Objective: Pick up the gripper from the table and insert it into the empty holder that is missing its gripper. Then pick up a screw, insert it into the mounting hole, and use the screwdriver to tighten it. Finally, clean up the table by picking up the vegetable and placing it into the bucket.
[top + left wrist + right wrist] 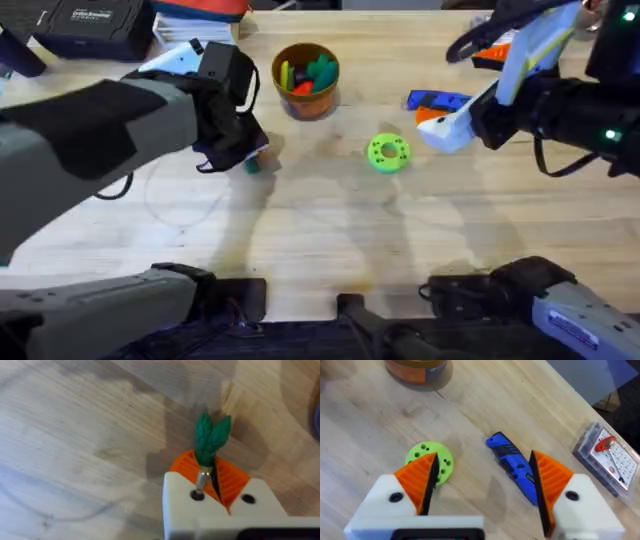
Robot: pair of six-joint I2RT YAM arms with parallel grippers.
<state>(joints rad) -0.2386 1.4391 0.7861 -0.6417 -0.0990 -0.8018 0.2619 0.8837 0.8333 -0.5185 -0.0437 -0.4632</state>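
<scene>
The vegetable [212, 436] sits pinched between the orange pads of your left end effector [215, 477], its green leafy tip sticking out past the fingertips, low over the bare tabletop [75, 435]. From overhead you can see a bit of green at that end effector [250, 160], to the left of and a little nearer you than the bucket [306, 80]. So I judge you are in the cleanup step: the vegetable is gripped and has not yet gone into the bucket.

The bucket stands upright toward the far side, already holding several coloured pieces. Your next move calls for a lift clear of the wood, a short carry to the far right until you are over the rim, then a release from above; the grip looks slim, so keep the motion gentle or the piece may slip.

Your right end effector [482, 482] hangs with its pads spread wide and holding nothing, above the blue screwdriver [512, 462] and the green ring [431, 460], well apart from the bucket's path.
</scene>
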